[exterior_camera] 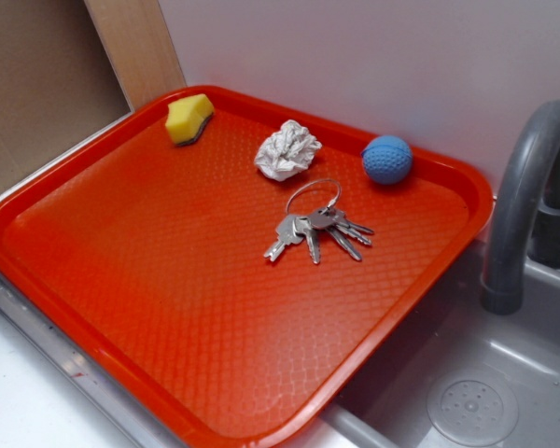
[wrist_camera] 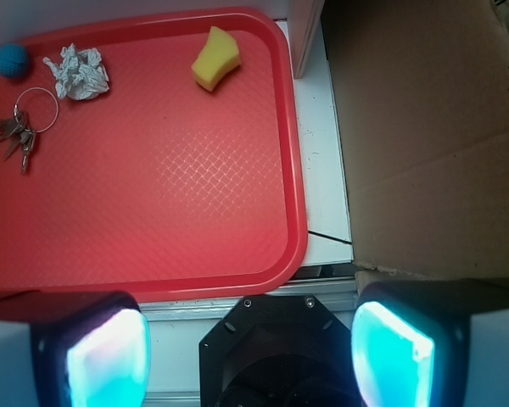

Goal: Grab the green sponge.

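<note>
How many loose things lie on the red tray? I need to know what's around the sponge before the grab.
4. The sponge sits in the tray's far left corner, the paper wad mid-back, the blue ball at the back right, the keys just in front of the wad. Nothing seems hidden.

Red tray (exterior_camera: 103, 308): green sponge (exterior_camera: 189, 119) far corner, paper wad (exterior_camera: 287, 149), blue ball (exterior_camera: 387, 159), keys (exterior_camera: 317, 229); grey faucet (exterior_camera: 527, 196) beside.
</note>
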Motion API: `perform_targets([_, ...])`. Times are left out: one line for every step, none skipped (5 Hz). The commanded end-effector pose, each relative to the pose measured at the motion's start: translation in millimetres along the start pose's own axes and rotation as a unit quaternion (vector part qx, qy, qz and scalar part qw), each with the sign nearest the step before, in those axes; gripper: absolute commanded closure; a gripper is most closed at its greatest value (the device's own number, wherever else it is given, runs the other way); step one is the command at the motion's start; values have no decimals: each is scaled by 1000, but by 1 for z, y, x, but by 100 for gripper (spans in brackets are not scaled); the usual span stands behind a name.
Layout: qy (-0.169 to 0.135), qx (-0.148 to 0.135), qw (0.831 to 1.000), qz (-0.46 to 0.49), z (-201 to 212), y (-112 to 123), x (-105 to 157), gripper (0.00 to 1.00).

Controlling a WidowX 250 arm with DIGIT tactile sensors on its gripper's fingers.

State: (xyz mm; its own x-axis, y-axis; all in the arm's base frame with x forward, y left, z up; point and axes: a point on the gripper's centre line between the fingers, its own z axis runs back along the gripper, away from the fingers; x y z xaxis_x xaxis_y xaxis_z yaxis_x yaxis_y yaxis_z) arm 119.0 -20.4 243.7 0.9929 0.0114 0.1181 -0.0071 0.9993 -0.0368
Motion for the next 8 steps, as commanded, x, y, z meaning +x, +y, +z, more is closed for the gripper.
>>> perform_targets([0, 0, 1000, 0, 0, 0, 0, 0])
perform_targets([-95, 2, 990, 104, -26, -11, 22, 0])
perform_targets([-158, 9, 974, 162, -43, -22, 53, 0])
perform_targets([-194, 21, 958, 210, -62, -32, 80, 0])
perform_targets([-220, 38, 937, 269, -86, -32, 105, 0])
perform_targets([-220, 22, 923, 316, -117, -25, 137, 0])
perform_targets([-222, 1, 917, 332, -144, -21, 159, 0])
perform_targets([-219, -15, 916, 336, -169, -21, 177, 0])
